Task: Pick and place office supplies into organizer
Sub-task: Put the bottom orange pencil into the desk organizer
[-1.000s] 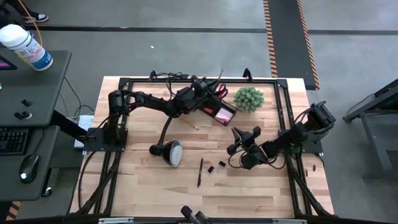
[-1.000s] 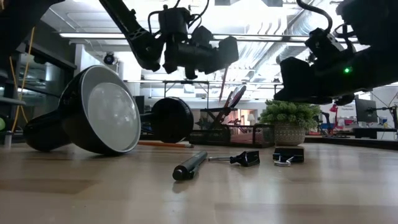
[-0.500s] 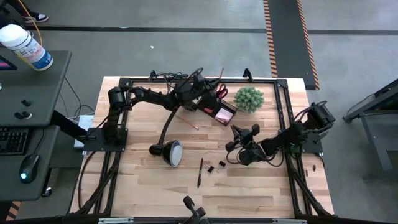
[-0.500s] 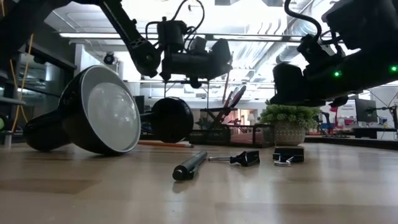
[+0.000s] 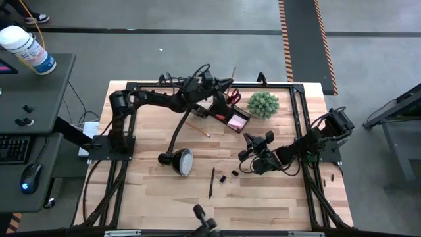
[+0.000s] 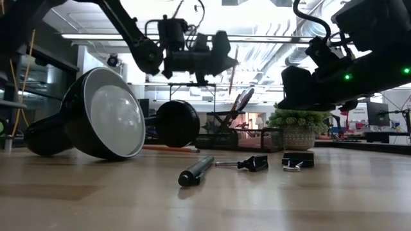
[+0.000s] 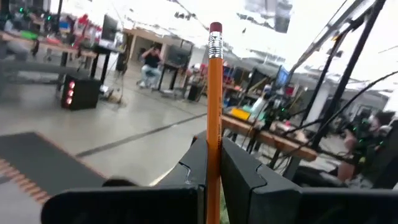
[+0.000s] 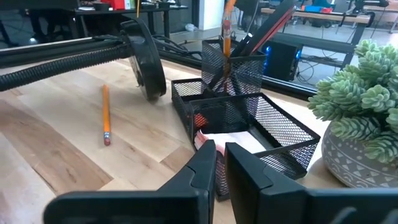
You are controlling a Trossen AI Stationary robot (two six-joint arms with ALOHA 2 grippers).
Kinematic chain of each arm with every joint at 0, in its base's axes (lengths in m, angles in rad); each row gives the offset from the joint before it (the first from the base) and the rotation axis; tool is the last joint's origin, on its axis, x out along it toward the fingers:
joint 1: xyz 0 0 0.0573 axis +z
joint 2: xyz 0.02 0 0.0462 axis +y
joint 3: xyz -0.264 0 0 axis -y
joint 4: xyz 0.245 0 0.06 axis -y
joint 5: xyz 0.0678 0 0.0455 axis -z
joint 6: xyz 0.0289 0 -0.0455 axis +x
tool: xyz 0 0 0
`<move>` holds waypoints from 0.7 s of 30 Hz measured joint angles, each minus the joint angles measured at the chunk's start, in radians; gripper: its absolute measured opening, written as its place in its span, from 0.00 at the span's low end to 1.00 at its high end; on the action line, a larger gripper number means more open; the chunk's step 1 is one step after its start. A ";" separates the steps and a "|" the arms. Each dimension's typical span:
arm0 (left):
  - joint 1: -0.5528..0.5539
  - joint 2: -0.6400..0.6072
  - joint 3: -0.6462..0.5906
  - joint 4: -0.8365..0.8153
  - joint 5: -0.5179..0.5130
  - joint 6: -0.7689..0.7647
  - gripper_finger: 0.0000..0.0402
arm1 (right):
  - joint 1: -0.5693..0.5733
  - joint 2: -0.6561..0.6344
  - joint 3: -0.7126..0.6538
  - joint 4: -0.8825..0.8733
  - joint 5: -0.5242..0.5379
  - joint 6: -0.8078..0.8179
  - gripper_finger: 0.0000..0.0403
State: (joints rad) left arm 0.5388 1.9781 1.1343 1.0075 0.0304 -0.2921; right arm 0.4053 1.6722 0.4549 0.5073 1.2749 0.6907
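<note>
Your left gripper [image 7: 214, 186] is clamped on a yellow-orange pencil [image 7: 214, 106] that stands upright between its fingers, pink eraser end up; in the high view it hangs at upper centre of the frame, over the tall cup of the black wire-mesh organizer [image 5: 227, 113]. Your right gripper [image 8: 219, 158] hangs to the right of centre with its fingers drawn almost together and nothing between them, pointed at the organizer's low tray, where the pink sticky-note pad [image 5: 235, 120] lies. Red-handled scissors [image 5: 233, 98] already stand in the cup. Just right of the organizer sits the green spiky plant ball [image 5: 263, 104], close beside the right arm's way in. Left of it, a second yellow-orange pencil [image 5: 196, 128] lies loose on the wooden table [image 5: 158, 191], beside the curved neck of the black desk lamp [image 5: 176, 160] that rests on its side. Below centre lie a black pen [image 5: 212, 182] and two small black binder clips [image 5: 228, 176], near the right gripper. The lower part of the table is open wood out to the black frame rails.
</note>
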 joint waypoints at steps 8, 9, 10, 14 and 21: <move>-0.003 -0.079 0.001 -0.192 0.016 0.103 0.02 | 0.000 -0.008 0.000 0.154 0.067 -0.247 0.07; -0.002 -0.080 0.001 -0.209 0.028 0.109 0.02 | -0.005 -0.018 0.000 0.203 0.075 -0.329 0.07; -0.002 -0.079 0.001 -0.224 0.041 0.116 0.02 | -0.011 -0.031 0.000 0.249 0.076 -0.413 0.07; -0.002 -0.079 0.001 -0.250 0.058 0.146 0.02 | -0.065 -0.118 0.000 0.336 0.075 -0.675 0.10; -0.002 -0.079 0.001 -0.259 0.099 0.183 0.02 | -0.240 -0.353 -0.042 0.337 -0.097 -0.835 0.19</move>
State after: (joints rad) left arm 0.5365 1.8991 1.1351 0.7483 0.1290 -0.1089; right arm 0.1652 1.3189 0.4132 0.8439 1.1782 -0.1448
